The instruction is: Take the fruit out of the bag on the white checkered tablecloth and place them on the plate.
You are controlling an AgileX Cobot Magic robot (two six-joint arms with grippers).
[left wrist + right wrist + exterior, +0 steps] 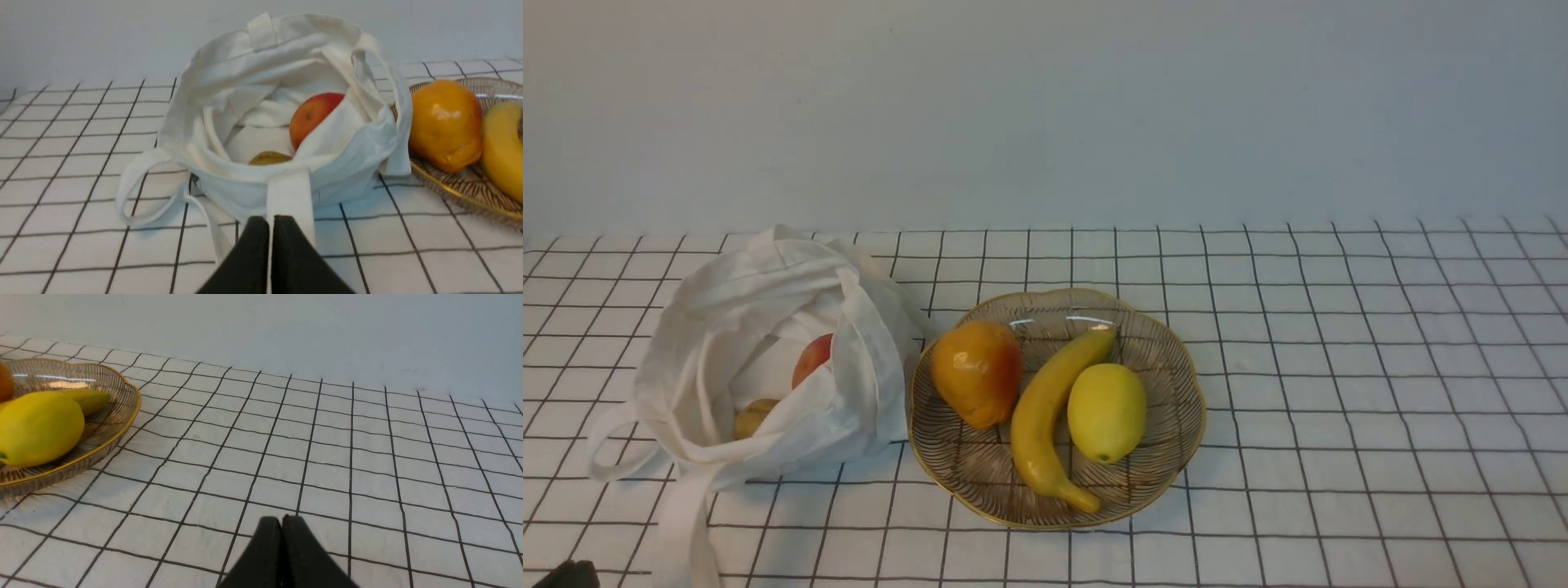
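Observation:
The white cloth bag (768,367) stands open at the left on the white checkered tablecloth (1339,367). Inside it are a red-orange round fruit (813,358) and a dull yellow fruit (754,416); both also show in the left wrist view (314,116) (269,158). The glass plate (1176,457) with gold rim holds the orange-yellow pear (976,371), a banana (1045,416) and a yellow lemon-like fruit (1106,412). My left gripper (271,222) is shut and empty, low in front of the bag. My right gripper (281,522) is shut and empty over bare cloth right of the plate.
The bag's long strap handles (678,506) trail over the cloth toward the front left. A plain pale wall (1045,106) closes the back of the table. A dark corner of the left arm (568,576) shows at the bottom left.

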